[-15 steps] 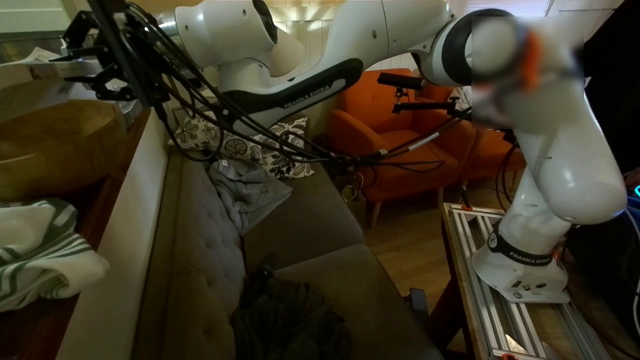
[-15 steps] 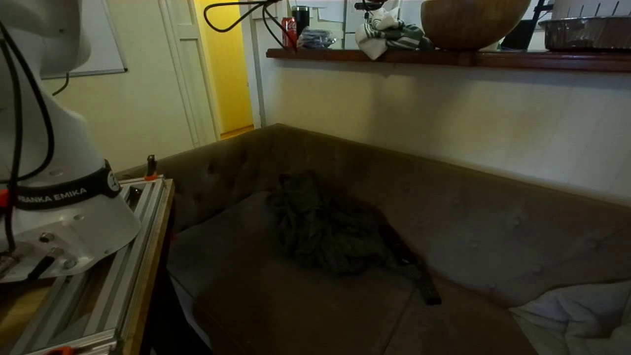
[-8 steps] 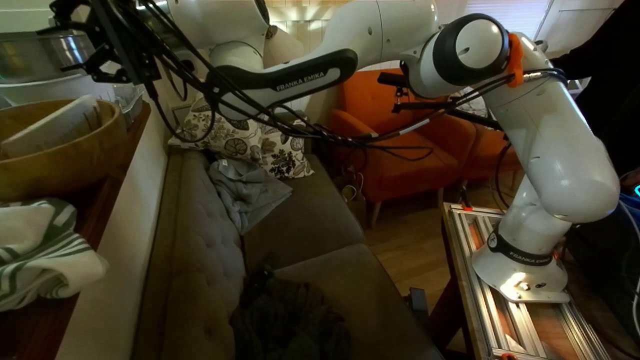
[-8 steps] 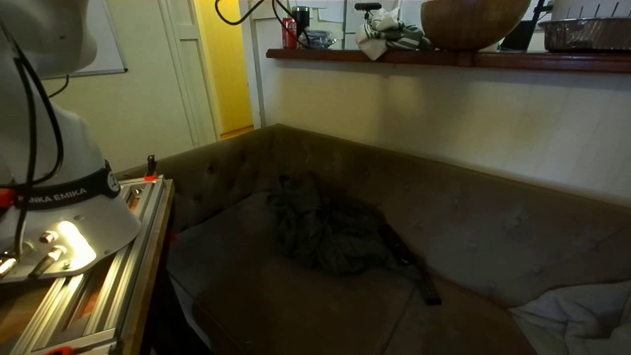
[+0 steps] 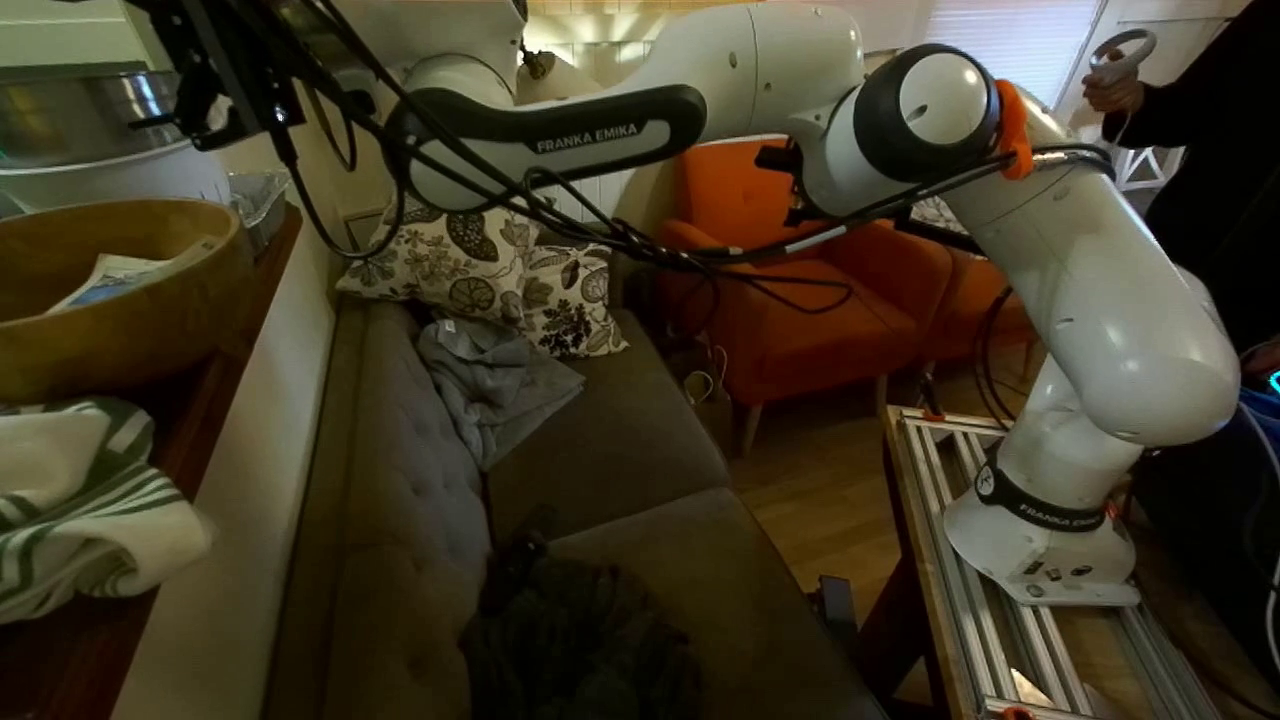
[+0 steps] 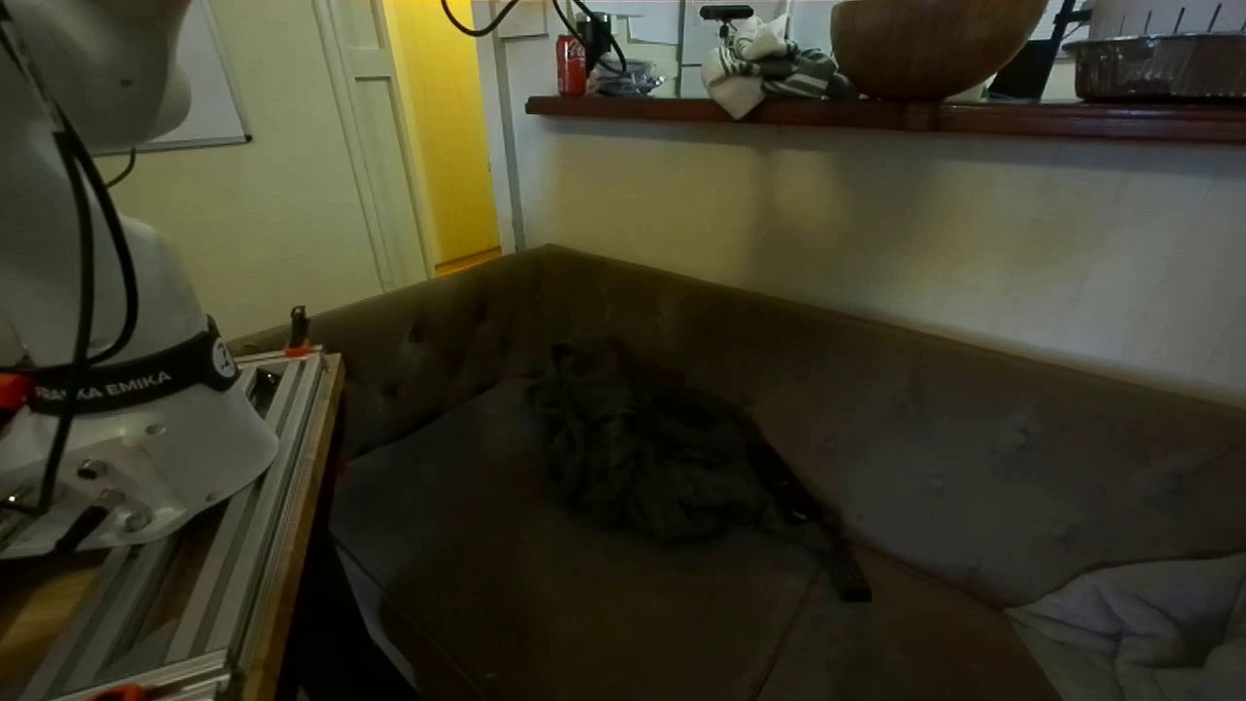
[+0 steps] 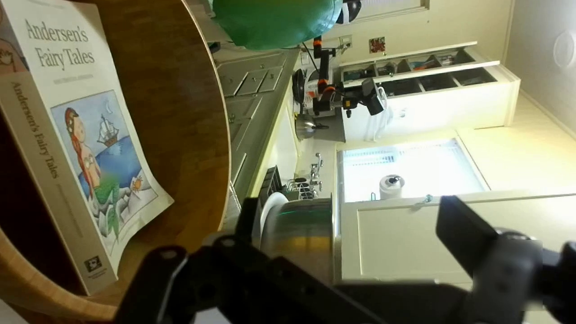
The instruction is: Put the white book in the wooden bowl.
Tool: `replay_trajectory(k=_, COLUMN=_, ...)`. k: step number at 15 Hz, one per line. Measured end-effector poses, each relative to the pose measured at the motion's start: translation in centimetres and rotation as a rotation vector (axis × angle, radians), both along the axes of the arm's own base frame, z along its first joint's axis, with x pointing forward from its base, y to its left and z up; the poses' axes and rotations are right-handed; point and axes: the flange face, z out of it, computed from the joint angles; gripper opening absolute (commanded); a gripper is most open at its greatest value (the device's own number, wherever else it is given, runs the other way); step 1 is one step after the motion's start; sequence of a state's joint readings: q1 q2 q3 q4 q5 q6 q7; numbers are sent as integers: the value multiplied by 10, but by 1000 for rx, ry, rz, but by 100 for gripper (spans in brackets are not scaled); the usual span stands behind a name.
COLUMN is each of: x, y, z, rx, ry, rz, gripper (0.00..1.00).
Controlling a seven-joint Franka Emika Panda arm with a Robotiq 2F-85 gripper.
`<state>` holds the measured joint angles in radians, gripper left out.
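Note:
The white book, its cover reading Andersen's Fairy Tales, rests inside the wooden bowl, leaning with cover and spine facing the wrist camera. Part of it runs off that view's left edge. In an exterior view its pale corner shows just within the rim of the wooden bowl; another exterior view shows only the outside of the bowl. My gripper is above and beside the bowl, jaws wide apart and nothing held. Its upper parts are cut off at the top of an exterior view.
A metal bowl on a white bowl stands close behind the wooden one, with a foil tray alongside. A striped towel lies on the wooden ledge. Below is a sofa. A person stands near the arm base.
A second ago the gripper held the book over the bowl. It opened, the book dropped in and settled lower, and the gripper rose away.

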<state>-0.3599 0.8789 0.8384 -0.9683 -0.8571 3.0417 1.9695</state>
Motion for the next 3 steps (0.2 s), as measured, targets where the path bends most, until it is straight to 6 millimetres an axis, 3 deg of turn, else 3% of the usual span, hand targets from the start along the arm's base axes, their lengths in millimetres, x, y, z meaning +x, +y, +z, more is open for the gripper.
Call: replay_trajectory(k=3, x=-3, y=4, z=27, rx=-87, ry=-14, rz=-45, gripper=100)
